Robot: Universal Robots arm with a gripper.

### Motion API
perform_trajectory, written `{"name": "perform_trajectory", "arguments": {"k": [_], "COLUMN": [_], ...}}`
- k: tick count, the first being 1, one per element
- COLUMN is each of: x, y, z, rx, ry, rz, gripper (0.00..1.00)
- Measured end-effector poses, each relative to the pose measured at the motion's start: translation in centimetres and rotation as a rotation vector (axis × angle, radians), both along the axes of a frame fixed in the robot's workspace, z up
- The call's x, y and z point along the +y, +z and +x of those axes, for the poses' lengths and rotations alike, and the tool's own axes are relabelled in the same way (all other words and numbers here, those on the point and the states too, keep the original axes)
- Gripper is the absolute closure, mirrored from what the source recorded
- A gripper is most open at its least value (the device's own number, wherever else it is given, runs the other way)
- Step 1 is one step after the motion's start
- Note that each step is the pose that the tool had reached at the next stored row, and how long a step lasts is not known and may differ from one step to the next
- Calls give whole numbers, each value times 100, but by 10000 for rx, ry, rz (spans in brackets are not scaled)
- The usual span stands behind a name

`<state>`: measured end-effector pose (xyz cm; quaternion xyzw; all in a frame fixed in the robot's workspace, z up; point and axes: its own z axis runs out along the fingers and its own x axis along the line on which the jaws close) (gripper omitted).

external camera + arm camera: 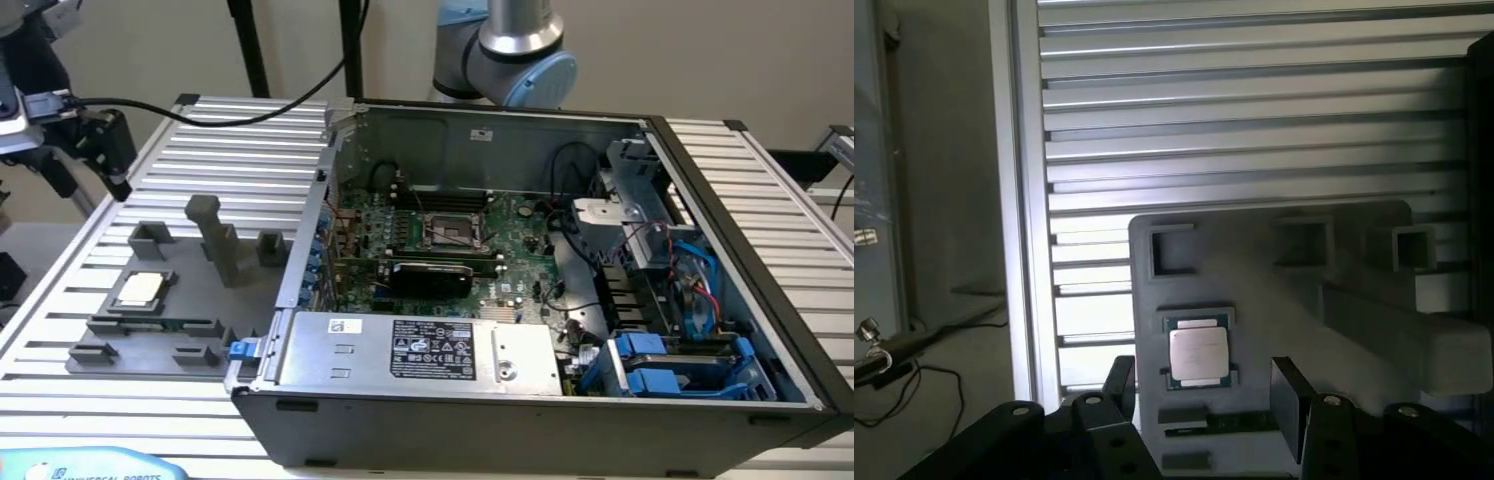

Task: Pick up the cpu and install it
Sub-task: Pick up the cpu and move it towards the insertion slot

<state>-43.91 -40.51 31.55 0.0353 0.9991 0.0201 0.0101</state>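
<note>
Two fingers of the pincer (1201, 365) stand wide apart, gripping nothing. Ahead of it, in line with the gap between them, the cpu (1199, 350) lies flat, metal top up, on the grey tray (1254, 290).

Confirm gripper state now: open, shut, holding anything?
Gripper: open, holding nothing. The cpu lies on the grey tray, seen between the spread fingers.
</note>
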Motion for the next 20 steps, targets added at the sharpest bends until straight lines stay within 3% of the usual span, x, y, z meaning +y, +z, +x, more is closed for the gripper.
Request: {"name": "perform_trajectory", "arguments": {"k": [7, 20], "x": [-42, -184], "y": [-127, -363], "z": [9, 89], "rx": [0, 0], "ry": [-1, 0], "rz": [0, 1], "gripper": [35, 35]}}
